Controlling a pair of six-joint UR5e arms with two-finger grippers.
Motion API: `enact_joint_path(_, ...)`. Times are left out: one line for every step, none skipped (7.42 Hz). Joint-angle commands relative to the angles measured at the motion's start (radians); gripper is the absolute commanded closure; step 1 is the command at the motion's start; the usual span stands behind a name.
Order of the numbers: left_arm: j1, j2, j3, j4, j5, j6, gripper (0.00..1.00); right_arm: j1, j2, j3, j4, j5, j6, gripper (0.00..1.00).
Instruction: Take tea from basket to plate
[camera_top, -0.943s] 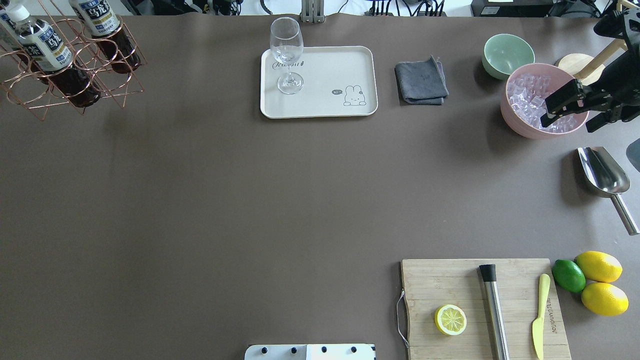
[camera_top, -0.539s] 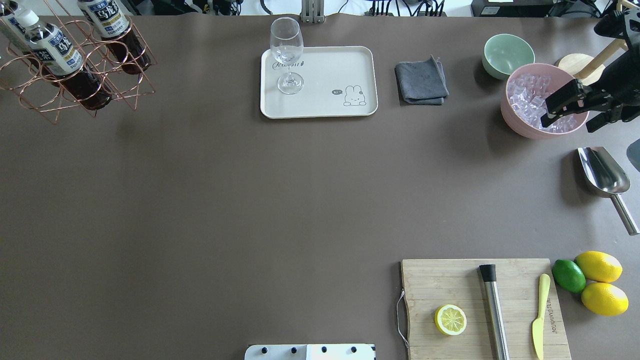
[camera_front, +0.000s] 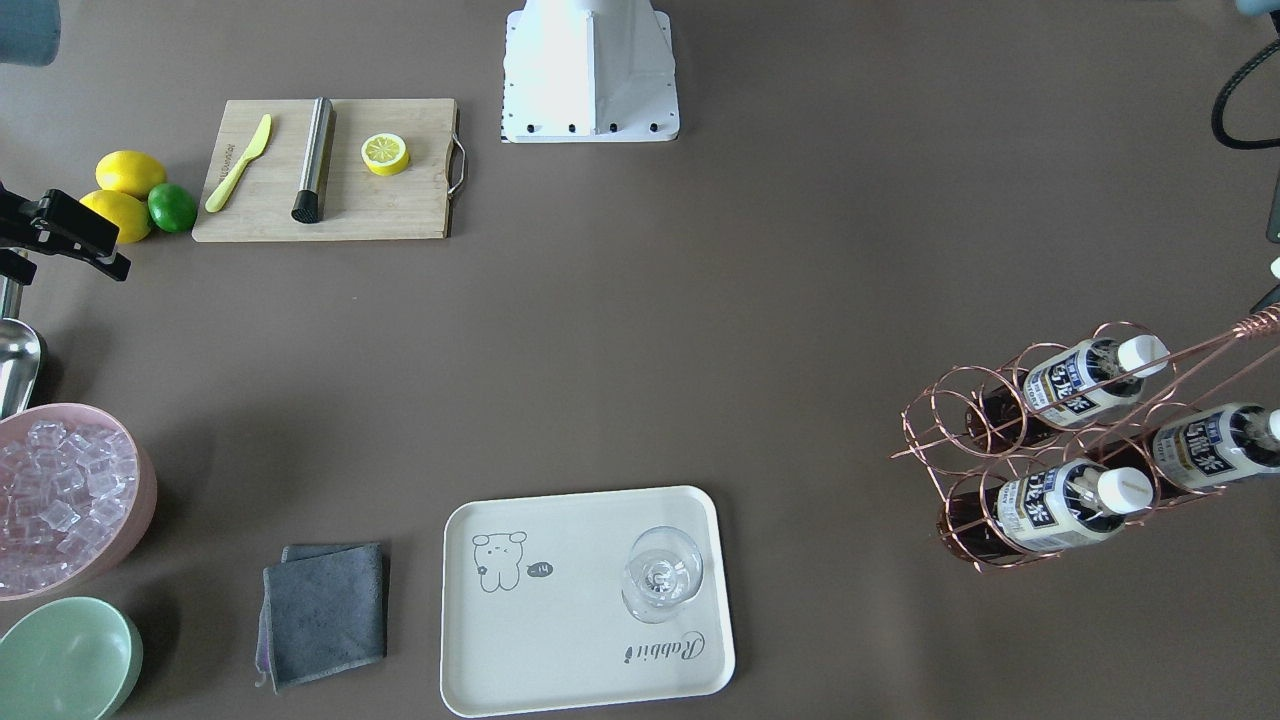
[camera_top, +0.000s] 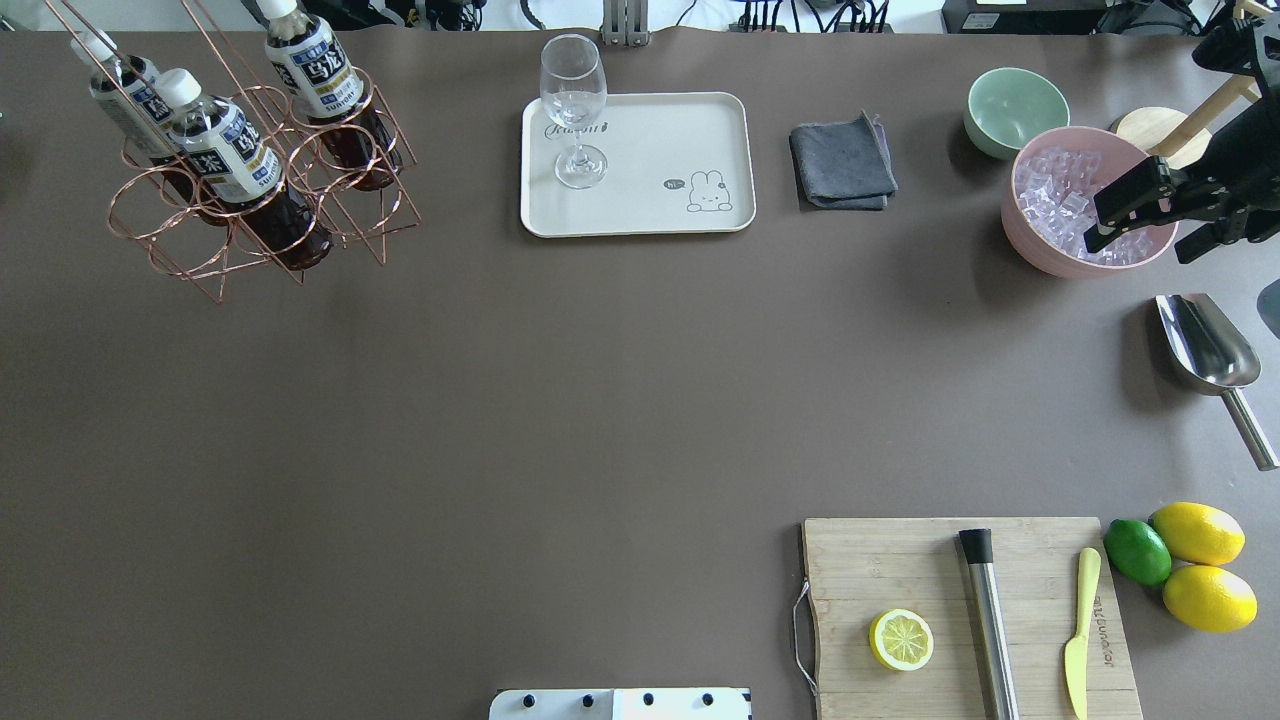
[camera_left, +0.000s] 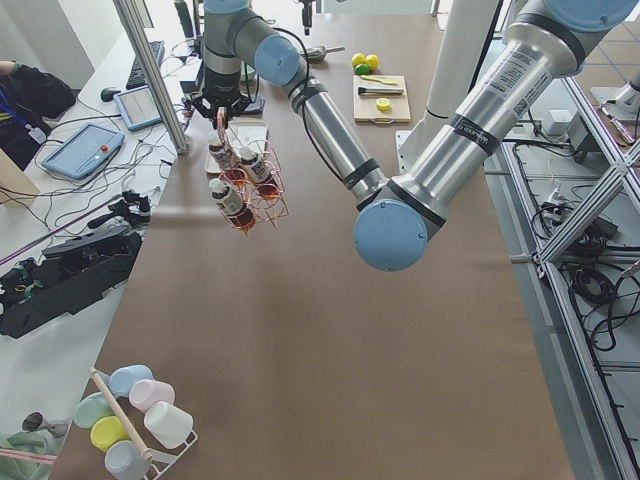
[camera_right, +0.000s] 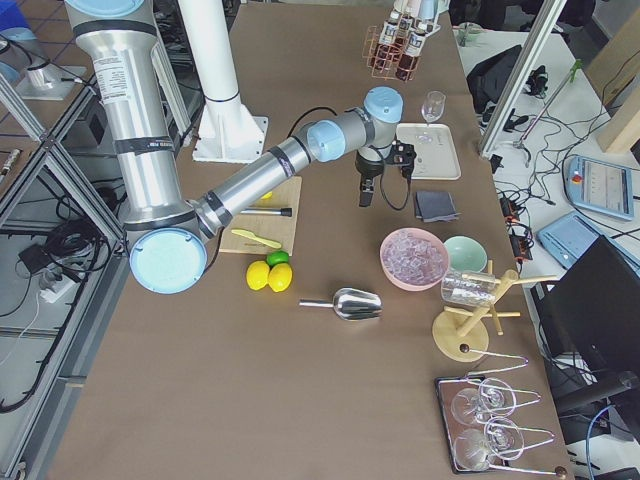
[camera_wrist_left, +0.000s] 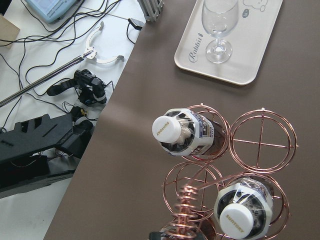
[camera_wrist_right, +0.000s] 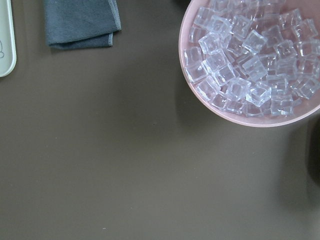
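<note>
Front-facing: basket (camera_front: 1050, 450) tilted, three tea bottles (camera_front: 1060, 495) in its rings, well apart from the plate (camera_front: 560, 640). Plate script reads "Rabbit"; wine glass (camera_front: 662, 572) stands on it.
Overhead: bottle labels read "SUNTORY" under large CJK characters. Right gripper (camera_top: 1135, 245) over bare table beside the pink ice bowl (camera_top: 1010, 225), jaws spread, nothing between them.
Exterior left: basket hangs clear of the table under the left gripper (camera_left: 222, 105); its jaws are closed on the handle.
Left wrist: "SUNTORY" printed on both visible white caps, coiled handle (camera_wrist_left: 186, 210) at the bottom edge, "Rabbit" readable on the plate.
</note>
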Motion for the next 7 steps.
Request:
enact_joint_path(0.217, -0.095, -0.116, 0.127, 0.142, -0.008, 1.0, 0.001, -0.002, 0.003, -0.003, 0.0, 0.0, 0.01)
enact_joint_path(0.289, -0.143, -0.123, 0.135, 0.149, -0.05, 1.0, 0.001, 0.0, 0.003, -0.003, 0.0, 0.0, 0.01)
enact_joint_path(0.329, -0.164, -0.119, 0.132, 0.157, -0.047, 1.0, 0.001, -0.002, 0.003, -0.004, 0.0, 0.0, 0.01)
enact_joint_path(0.368, -0.195, -0.106, 0.132, 0.19, -0.047, 1.0, 0.001, -0.002, 0.003, -0.004, 0.0, 0.0, 0.01)
enact_joint_path(0.417, -0.244, -0.08, 0.135, 0.212, -0.053, 1.0, 0.001, -0.002, 0.003, -0.004, 0.0, 0.0, 0.01)
enact_joint_path(0.466, -0.284, -0.068, 0.142, 0.215, -0.077, 1.0, 0.001, -0.002, 0.003, -0.004, 0.0, 0.0, 0.01)
enact_joint_path(0.503, -0.292, -0.094, 0.139, 0.215, -0.147, 1.0, 0.001, -0.002, 0.003, -0.004, 0.0, 0.0, 0.01)
